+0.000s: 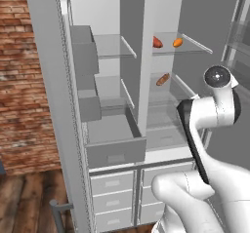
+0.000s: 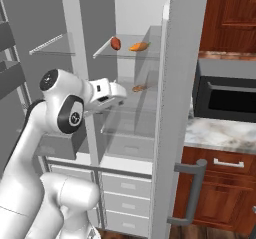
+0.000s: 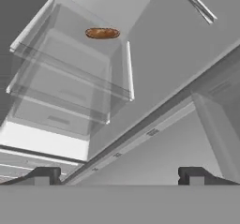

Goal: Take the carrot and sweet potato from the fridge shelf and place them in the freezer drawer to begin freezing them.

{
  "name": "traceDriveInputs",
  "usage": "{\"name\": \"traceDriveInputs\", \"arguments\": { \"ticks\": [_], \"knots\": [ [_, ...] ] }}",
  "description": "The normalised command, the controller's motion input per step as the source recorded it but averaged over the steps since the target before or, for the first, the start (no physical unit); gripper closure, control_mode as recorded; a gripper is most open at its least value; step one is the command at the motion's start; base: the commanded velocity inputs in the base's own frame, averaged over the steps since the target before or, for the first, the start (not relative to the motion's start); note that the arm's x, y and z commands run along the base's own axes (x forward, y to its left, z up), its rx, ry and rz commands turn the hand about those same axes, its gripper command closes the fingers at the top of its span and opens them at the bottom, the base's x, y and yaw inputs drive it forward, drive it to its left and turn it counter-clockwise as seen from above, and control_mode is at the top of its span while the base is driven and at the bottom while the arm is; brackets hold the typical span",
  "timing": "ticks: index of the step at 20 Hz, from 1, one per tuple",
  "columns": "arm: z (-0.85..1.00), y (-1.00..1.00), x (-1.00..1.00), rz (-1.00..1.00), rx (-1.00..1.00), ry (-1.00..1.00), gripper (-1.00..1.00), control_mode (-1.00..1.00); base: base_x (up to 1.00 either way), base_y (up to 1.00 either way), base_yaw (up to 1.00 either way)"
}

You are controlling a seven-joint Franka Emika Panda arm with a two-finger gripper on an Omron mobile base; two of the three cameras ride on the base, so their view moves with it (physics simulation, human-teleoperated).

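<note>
On the upper fridge shelf [image 1: 195, 44] [image 2: 127, 53] lie the red-orange sweet potato [image 1: 157, 42] [image 2: 115, 43] and, beside it, the brighter orange carrot [image 1: 177, 43] [image 2: 139, 46]. My gripper [image 2: 119, 99] [image 3: 119, 176] hovers in front of the right compartment, below that shelf and apart from both foods. It is open, and nothing sits between its fingertips [image 3: 44, 175]. The grey freezer drawer [image 1: 114, 140] [image 2: 57, 145] stands pulled out at the bottom of the left compartment, partly hidden by my arm in the right base view.
A brownish elongated piece [image 1: 162, 79] [image 2: 139, 88] [image 3: 102, 33] lies on the shelf below. The open fridge door [image 2: 181, 108] with its handle [image 2: 192, 193] stands right of my arm. Door bins [image 1: 85, 56] line the left door. Pale drawers [image 1: 112, 183] sit beneath; a microwave [image 2: 227, 98] is farther right.
</note>
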Motion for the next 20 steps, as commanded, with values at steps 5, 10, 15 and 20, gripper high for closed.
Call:
{"name": "traceDriveInputs", "arguments": {
  "ticks": [5, 10, 15, 20],
  "knots": [
    [0.27, 0.0, 0.16, 0.0, 0.41, -0.05, -1.0, -1.0, 0.0, 0.0, 0.0],
    [0.36, 0.0, 0.29, -0.2, 0.25, -0.19, -1.0, -1.0, 0.0, 0.0, 0.0],
    [0.33, 0.07, 0.34, -0.26, 0.19, -0.18, -1.0, -1.0, 0.0, 0.0, 0.0],
    [0.18, 0.05, 0.4, -0.22, 0.2, -0.1, -1.0, -1.0, 0.0, 0.0, 0.0]
  ]
}}
